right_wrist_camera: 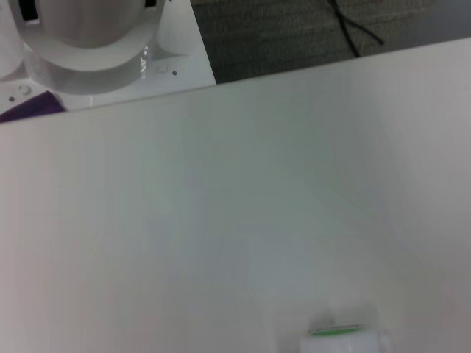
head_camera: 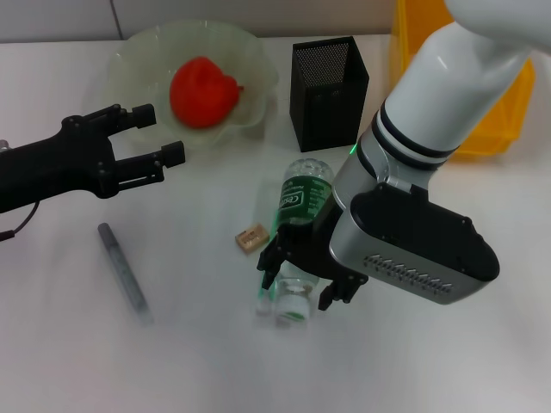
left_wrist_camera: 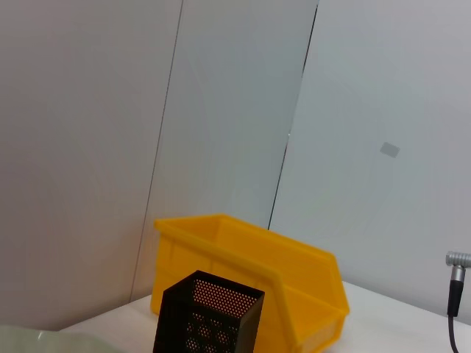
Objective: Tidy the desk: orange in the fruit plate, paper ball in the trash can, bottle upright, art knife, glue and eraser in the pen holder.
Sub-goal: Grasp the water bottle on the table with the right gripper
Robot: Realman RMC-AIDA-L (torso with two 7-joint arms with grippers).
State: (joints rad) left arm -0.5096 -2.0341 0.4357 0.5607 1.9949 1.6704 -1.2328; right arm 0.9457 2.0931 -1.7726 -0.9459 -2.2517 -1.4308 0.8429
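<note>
bottle [head_camera: 300, 225] lying on the desk [head_camera: 448, 361], right gripper [head_camera: 301, 275] down over its neck end, fingers straddling it, contact not clear. left gripper [head_camera: 153, 139] spread wide, empty, beside fruit plate [head_camera: 129, 60]. risk: round bottle rolls or slips while being tipped upright.

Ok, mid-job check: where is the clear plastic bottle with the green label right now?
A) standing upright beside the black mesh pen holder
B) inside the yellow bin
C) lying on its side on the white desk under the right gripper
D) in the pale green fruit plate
C: the clear plastic bottle with the green label lies flat on the white desk, with the right gripper straddling its cap end.
</note>
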